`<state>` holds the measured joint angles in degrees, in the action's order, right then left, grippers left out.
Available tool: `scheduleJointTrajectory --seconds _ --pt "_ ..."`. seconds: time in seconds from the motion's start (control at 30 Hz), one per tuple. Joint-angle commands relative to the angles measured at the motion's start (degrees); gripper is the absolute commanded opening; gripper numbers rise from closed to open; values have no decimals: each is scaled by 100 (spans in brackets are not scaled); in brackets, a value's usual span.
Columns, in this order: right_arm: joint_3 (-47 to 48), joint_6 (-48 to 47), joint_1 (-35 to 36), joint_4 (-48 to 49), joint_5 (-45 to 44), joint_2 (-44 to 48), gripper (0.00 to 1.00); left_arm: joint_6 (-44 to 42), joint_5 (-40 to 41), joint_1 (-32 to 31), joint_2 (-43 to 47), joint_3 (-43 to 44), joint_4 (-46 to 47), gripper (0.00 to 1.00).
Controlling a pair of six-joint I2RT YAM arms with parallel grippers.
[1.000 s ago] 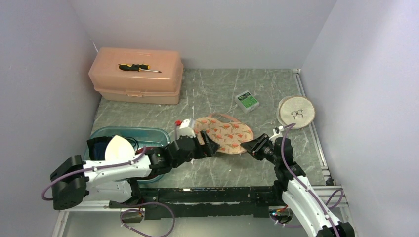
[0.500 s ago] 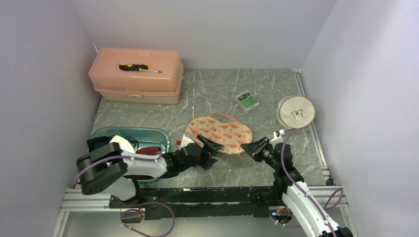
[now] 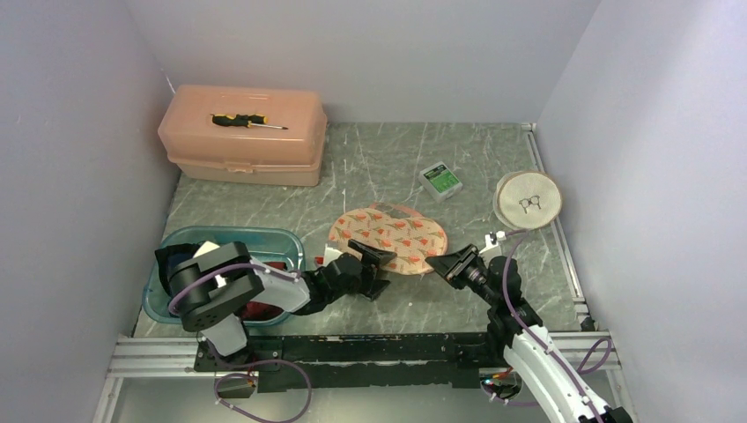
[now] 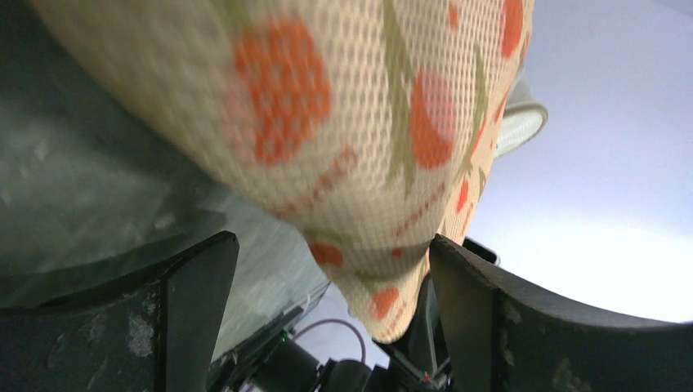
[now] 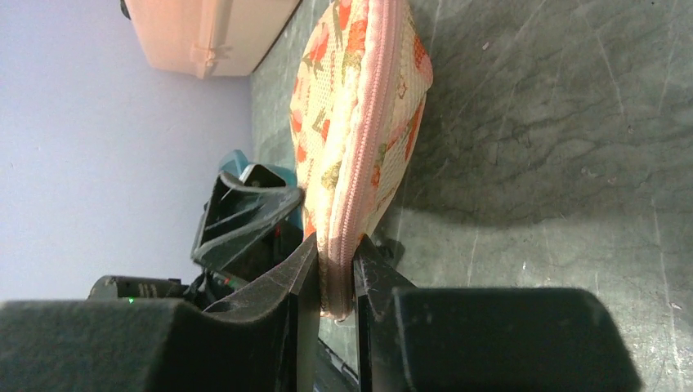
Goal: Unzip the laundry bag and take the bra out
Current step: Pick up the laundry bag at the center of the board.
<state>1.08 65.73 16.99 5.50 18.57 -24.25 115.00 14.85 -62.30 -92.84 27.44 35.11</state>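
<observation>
The laundry bag (image 3: pixel 388 236) is a round mesh pouch with a tulip print, and it is tilted up off the table. Its pink zipper (image 5: pixel 369 139) runs along the rim and looks closed. My right gripper (image 5: pixel 335 287) is shut on the rim's near end, also seen from above (image 3: pixel 435 263). My left gripper (image 3: pixel 384 269) stands open on the bag's left. In the left wrist view the bag's lower edge (image 4: pixel 384 302) hangs between its fingers (image 4: pixel 196 302), close to the right one. The bra is hidden.
A teal bin (image 3: pixel 229 233) at the left holds dark and dark red cloth, partly covered by my left arm. At the back left a screwdriver (image 3: pixel 248 121) lies on a peach toolbox (image 3: pixel 242 134). A small green box (image 3: pixel 440 180) and a round disc (image 3: pixel 528 199) lie to the right.
My right gripper has closed onto the bag's rim. My left arm has drawn in, its gripper now lower and nearer the front edge. The bag has shifted slightly left.
</observation>
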Motion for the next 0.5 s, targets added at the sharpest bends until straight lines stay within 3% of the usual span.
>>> scheduleJointTrajectory --seconds 0.0,0.3,0.47 --pt "22 108 46 60 128 80 22 129 14 213 -310 235 290 91" --pt "63 23 105 -123 163 105 23 -49 -52 406 -498 360 510 67" --pt "247 -278 107 -488 89 69 31 -243 -56 442 -276 424 225 53"
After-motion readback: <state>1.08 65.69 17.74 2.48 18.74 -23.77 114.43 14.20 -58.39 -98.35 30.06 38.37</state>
